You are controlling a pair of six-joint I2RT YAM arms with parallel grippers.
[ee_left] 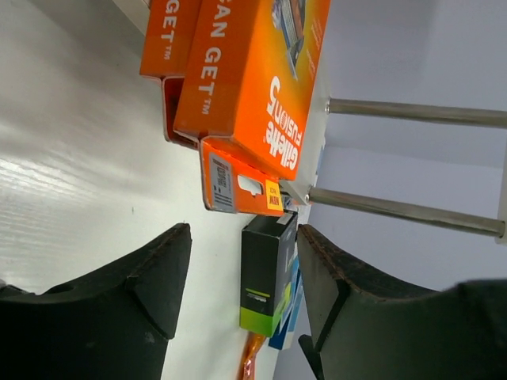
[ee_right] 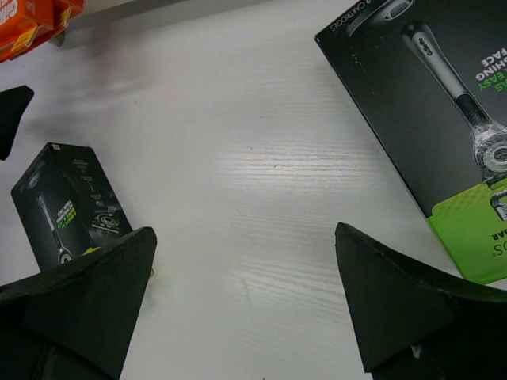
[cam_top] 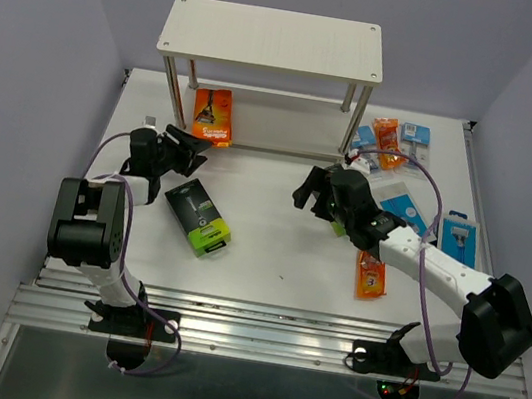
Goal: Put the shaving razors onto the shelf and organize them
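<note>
1. Progress: the task looks barely begun. The shelf [cam_top: 271,38] stands at the far side of the tabletop [cam_top: 268,251]. Its upper board is bare, and its lower board carries an orange pack [cam_top: 214,116] at the front left. The left wrist view hints at a second orange pack against it, which cannot be confirmed.
2. Left pincer [cam_top: 193,148]: its jaws stand apart and grip nothing. They point at the shelved orange pack from just in front of it.
3. Right pincer [ee_right: 244,231]: its jaws are spread wide over bare tabletop and hold nothing. It sits between two black-and-green boxes.
4. Left to shelve:
   - one black-and-green box [cam_top: 198,216] lying flat mid-tabletop
   - a second black-and-green box [ee_right: 428,119] just beside the right pincer
   - a flat orange pack [cam_top: 370,275] near the right arm
   - a loose cluster to the right of the shelf, including another orange pack [cam_top: 385,137], a small blue card [cam_top: 416,134], a blue box [cam_top: 402,206] and a blue card [cam_top: 459,238]
5. Appearance: the boxes are rigid, with a printed razor and a lime corner. The shelved orange pack is thick, with a hang tab.
</note>
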